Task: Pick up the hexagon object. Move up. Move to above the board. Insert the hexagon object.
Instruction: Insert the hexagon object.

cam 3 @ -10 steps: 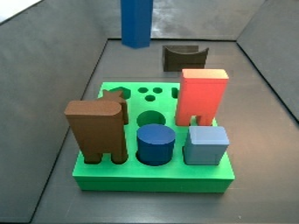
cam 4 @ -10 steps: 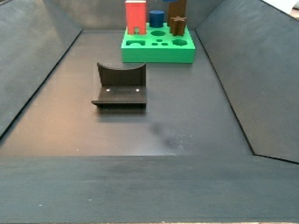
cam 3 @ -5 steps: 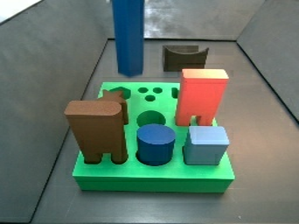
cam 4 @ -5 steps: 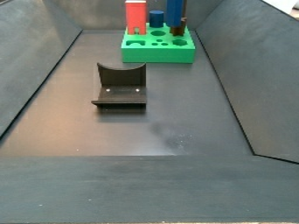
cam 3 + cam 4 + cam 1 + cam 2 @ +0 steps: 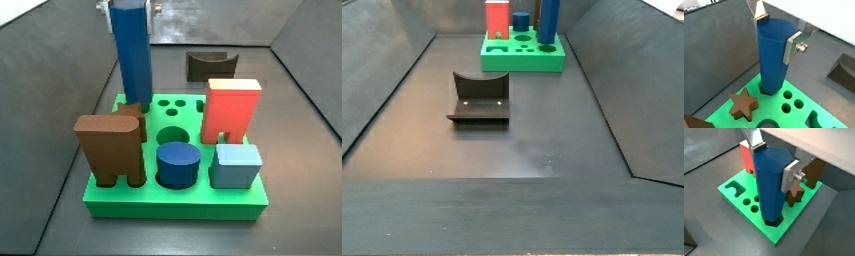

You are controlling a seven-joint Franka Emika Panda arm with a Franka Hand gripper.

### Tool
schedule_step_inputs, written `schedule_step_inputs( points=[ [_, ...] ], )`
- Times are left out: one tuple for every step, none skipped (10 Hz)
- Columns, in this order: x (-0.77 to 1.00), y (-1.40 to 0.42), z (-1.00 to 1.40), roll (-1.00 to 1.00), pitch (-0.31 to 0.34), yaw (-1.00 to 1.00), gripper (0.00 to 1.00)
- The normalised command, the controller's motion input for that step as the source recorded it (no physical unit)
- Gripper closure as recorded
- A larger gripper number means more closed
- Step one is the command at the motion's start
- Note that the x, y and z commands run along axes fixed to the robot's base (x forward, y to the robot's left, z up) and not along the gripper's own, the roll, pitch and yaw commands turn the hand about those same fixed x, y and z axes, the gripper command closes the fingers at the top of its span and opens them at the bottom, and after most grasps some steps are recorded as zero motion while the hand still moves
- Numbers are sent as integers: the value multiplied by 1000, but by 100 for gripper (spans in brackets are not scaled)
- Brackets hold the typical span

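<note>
Hand grips hexagon near its top; base just above the corner hole of board. Left: push down, release.

upright hexagon object above board

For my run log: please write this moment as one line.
phase: insert | gripper: shut on hexagon object | hexagon object: lower end just above corner hole of board

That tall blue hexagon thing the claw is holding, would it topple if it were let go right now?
It might: the hexagon object still has its foot above a hole at a corner of the board. Free-standing, something so tall and slim likely tips easily. It looks rigid; the gripper clamps flat facets, so slipping seems unlikely.
</note>
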Motion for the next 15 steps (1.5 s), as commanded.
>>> schedule_step_inputs(
  points=[
    [-54,0,-300,44,-47,0,100],
    [0,0,-331,37,-50,0,100],
    [-66,0,-323,30,-77,0,100],
    [0,0,-314,0,-64,9,100],
    [0,0,-331,24,-53,9,100],
    [0,0,-389,80,-26,17,100],
    [0,0,-429,100,-43,17,100],
    [0,9,-480,181,-23,80,100],
    [-251,9,-494,220,-21,6,100],
    [-351,0,-489,159,-34,0,100],
    [-237,0,-517,111,-43,31,100],
    [-251,0,-486,76,-66,46,100],
    [-114,0,-569,69,-94,111,100],
    [-163,0,-651,131,-150,106,100],
    [-20,0,-729,221,-116,157,100]
  ],
)
